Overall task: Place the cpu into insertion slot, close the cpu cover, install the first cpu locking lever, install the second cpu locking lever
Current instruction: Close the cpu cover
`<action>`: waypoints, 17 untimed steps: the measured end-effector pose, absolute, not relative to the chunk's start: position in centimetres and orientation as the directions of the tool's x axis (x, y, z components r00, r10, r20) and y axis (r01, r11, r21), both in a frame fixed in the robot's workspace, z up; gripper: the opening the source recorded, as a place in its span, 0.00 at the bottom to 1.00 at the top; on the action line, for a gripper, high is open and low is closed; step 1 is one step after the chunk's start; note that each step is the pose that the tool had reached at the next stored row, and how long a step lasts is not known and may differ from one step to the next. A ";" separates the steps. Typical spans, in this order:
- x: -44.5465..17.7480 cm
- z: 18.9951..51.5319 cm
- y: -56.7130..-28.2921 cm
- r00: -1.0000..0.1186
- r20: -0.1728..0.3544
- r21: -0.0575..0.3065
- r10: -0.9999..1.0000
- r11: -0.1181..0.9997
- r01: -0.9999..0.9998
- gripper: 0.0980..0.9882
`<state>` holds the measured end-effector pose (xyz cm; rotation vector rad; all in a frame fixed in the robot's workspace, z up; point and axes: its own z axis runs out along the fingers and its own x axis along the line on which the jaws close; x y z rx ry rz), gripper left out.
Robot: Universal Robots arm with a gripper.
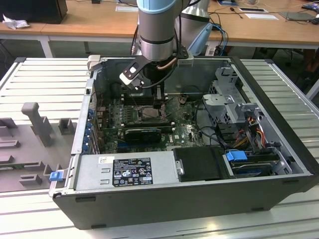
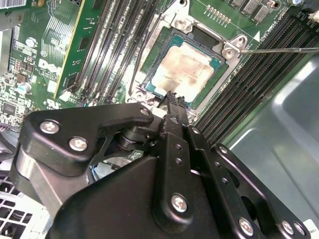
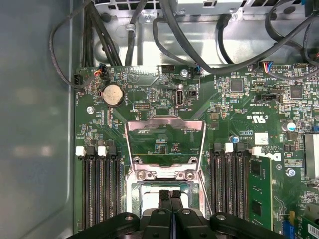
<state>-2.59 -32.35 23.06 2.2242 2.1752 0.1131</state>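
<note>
A silvery-beige top edged in green is shown on the cpu (image 2: 185,67), and it is framed in black by the insertion slot (image 2: 202,34). The cpu cover (image 3: 169,127) is seen in silvery grey. The motherboard (image 3: 239,99) around the cpu is coloured green. The memory slots (image 3: 99,189) beside the cpu are black with white latches. The claw (image 3: 170,195) is finished in matte black with silver screws. The arm (image 1: 157,30) above the cpu is banded in silver and pale blue.

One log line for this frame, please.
cpu: silvery-beige square chip seated in black-framed square insertion slot | cpu cover: silvery-grey metal frame raised open | gripper: shut, tips at chip edge
</note>
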 end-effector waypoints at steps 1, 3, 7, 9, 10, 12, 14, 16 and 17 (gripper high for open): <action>-2.6 23.1 -32.4 0.021 0.032 0.071 0.999 -0.023 0.997 0.01; -2.6 23.3 -32.4 0.021 0.032 0.071 0.999 -0.023 0.997 0.01; -2.3 23.3 -32.4 0.021 0.032 0.069 0.999 -0.024 0.997 0.01; -2.2 23.4 -32.4 0.021 0.032 0.068 0.999 -0.024 0.997 0.01; -2.2 23.5 -32.4 0.021 0.032 0.068 0.999 -0.024 0.997 0.01; -2.2 24.0 -32.4 0.021 0.033 0.069 0.999 -0.024 0.997 0.01; -2.2 24.5 -32.4 0.021 0.033 0.069 0.999 -0.024 0.997 0.01; -2.2 25.0 -32.4 0.021 0.033 0.069 0.999 -0.024 0.997 0.01; -2.2 25.3 -32.4 0.021 0.033 0.068 0.999 -0.023 0.997 0.01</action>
